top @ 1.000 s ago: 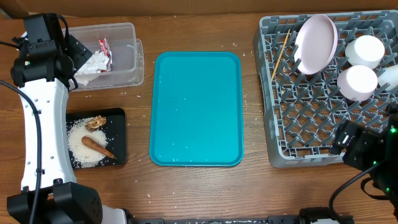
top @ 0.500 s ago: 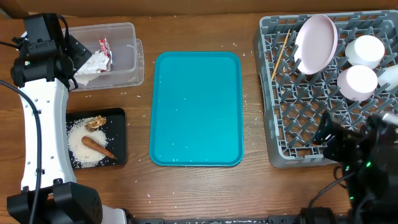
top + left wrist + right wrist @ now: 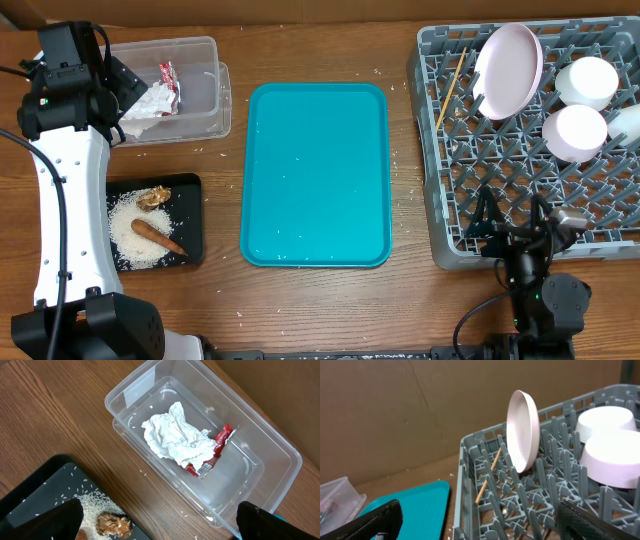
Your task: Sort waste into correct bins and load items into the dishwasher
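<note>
The clear tub holds the crumpled napkin and red-and-white wrapper. The black tray holds rice, the orange stick and the brown lump. The grey dish rack holds the upright plate, the bowl, the cup and the wooden stick. My left gripper is open and empty, above the table at the left end of the clear tub. My right gripper is open and empty at the rack's front edge.
The teal serving tray lies in the middle with a few rice grains on it. Loose grains dot the wooden table around it. A brown cardboard wall stands behind the table.
My right arm has swung left from the table's right edge to the front edge of the rack. The left arm and all objects have not moved.
</note>
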Robot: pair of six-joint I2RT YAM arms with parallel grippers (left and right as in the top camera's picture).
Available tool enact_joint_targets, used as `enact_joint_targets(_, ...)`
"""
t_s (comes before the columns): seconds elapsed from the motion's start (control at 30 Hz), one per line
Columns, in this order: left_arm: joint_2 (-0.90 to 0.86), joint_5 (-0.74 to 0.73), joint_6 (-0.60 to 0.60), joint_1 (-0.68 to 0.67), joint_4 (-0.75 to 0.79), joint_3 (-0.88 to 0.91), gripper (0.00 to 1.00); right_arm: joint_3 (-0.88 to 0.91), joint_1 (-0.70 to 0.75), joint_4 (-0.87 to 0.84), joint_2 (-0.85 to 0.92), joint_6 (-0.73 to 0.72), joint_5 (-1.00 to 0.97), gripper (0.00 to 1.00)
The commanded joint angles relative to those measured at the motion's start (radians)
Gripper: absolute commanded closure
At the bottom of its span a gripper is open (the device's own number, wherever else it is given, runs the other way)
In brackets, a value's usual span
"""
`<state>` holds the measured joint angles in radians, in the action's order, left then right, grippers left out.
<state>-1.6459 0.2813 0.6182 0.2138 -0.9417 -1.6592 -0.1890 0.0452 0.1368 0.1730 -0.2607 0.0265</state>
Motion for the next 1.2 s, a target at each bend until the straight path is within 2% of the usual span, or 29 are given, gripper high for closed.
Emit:
enact_joint_targets(0.0,-0.010,0.014,-0.012,0.002,0.004,-0.010,0.00,0.048,0.002,-0.034,-0.051,0.007,0.012,0.00)
enact_joint_targets(0.33,-0.010,0.014,-0.012,0.002,0.004,-0.010,0.00,0.114,-0.012,-0.043,-0.171,0.011,0.001,0.00)
enact_joint_targets(0.77,-0.010,0.014,-0.012,0.002,0.004,-0.010,0.00,0.133,-0.040,-0.092,-0.171,0.011,-0.052,0.00)
enact_joint_targets(0.9,-0.010,0.014,-0.012,0.002,0.004,-0.010,0.00,0.183,-0.041,-0.178,-0.171,0.010,-0.051,0.00)
enact_joint_targets(1.17,-0.010,0.014,-0.012,0.002,0.004,-0.010,0.00,0.181,-0.083,-0.129,-0.171,0.053,-0.077,0.00)
